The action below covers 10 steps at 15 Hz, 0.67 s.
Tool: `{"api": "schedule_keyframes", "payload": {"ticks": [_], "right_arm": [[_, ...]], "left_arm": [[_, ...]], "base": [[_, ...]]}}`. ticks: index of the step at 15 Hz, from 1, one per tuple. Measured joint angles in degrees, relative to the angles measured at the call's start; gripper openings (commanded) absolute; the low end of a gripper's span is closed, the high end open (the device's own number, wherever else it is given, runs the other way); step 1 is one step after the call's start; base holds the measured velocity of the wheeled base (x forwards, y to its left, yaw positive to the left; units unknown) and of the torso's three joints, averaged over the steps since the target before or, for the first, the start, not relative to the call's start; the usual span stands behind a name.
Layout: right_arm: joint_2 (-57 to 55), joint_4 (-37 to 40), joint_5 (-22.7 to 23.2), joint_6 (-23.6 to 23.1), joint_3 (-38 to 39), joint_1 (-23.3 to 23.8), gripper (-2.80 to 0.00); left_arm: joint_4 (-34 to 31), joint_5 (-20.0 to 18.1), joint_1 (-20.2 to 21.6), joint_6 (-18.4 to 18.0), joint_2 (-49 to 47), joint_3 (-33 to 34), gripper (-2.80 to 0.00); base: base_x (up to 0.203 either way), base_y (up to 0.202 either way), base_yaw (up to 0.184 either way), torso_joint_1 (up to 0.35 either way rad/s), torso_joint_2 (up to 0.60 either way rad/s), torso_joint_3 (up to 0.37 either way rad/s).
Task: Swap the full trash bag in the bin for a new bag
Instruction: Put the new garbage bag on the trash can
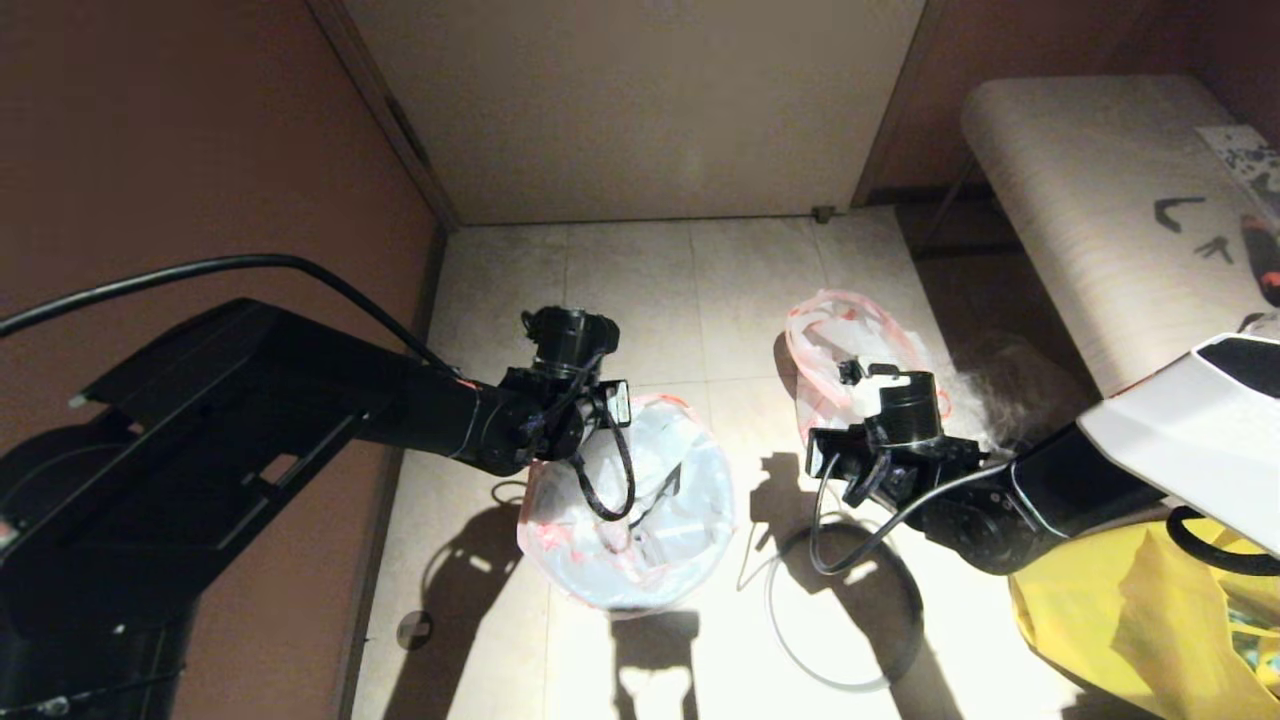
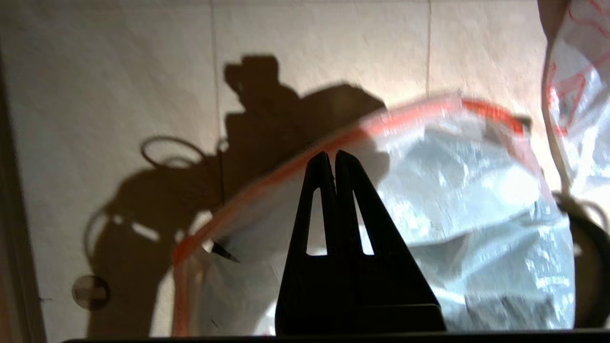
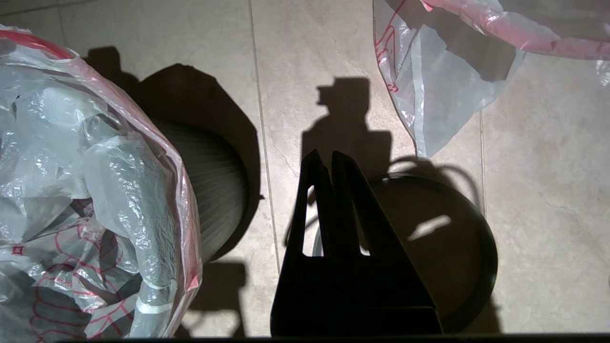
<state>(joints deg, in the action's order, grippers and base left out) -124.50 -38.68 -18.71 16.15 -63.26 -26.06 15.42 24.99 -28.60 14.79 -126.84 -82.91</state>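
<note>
Step in hand, by my reading: lifting the full translucent white trash bag with the pink-red drawstring hem [image 1: 640,520] out of the small round dark ribbed bin [image 3: 219,200]. The bag is sitting in the bin near the middle of the tiled floor, hem flared over the top, crumpled contents showing through. The thin grey hoop [image 1: 778,630] is lying on the floor just beside the bin, so nothing is clamping the hem. The left gripper [image 2: 334,157] is hanging over the bag's far left edge with its fingers pressed together and its tips level with the hem; no plastic is showing between them, so it looks empty. The right gripper [image 3: 328,157] is hovering above the hoop, between the bin and the limp, wrinkled translucent white new bag with the red-orange hem [image 1: 840,335]; it too is closed and holding nothing. To do this well, the left gripper is needing to open first, straddle the hem band rather than the thin film below it, then close and pull straight up so the bin is not tipping. The right gripper would be helping by taking the opposite side of the hem. A big yellow bag [image 1: 1130,620] is crowding the right arm's side.
</note>
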Motion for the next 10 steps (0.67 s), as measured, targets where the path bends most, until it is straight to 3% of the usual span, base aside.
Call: {"api": "schedule_keyframes", "payload": {"ticks": [3, 10], "right_arm": [[-1.27, -2.57, 0.02, 0.05, 0.09, 0.04, -2.8], [-2.54, -2.77, 0.11, 0.11, -0.27, 0.18, -2.8]], "left_arm": [[-3.63, -2.91, -0.39, 2.3, -0.46, -1.21, -2.8], [-6.42, -3.08, 1.73, 2.44, -7.22, -8.79, -2.8]], "base": [[0.0, 0.0, 0.0, 0.0, 0.0, 0.0], [0.0, 0.0, 0.0, 0.0, 0.0, 0.0]]}}
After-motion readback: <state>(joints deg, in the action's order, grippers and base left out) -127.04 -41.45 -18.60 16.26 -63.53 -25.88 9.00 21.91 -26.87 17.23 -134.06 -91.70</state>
